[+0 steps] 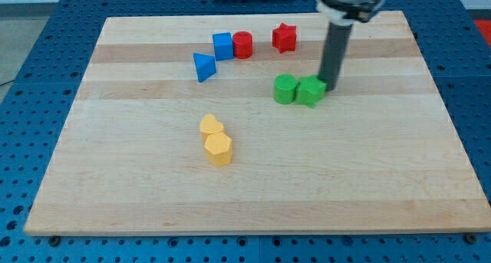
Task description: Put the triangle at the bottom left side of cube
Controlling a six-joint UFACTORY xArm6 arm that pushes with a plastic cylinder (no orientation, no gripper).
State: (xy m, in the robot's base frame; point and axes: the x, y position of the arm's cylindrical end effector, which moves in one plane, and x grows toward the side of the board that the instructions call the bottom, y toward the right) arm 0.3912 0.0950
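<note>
My tip (pixel 331 87) sits right by the green block (pixel 311 91), touching or not idk; grips nothing. Blue triangle (pixel 203 66) just below-left of blue cube (pixel 222 46).

Arm's coming down from the view's top, right of centre, w/ its grey lower housing showing. Dark rod is hanging nearly straight, leaning a bit to the view's left. My tip (pixel 330 87) is sitting at board level, upper right of frame.

Bright, even overhead light; table (pixel 253 194) w/ soft sheen, no harsh glare. Short soft shadows under blocks. Focus sharp, slight softness at top edge.
</note>
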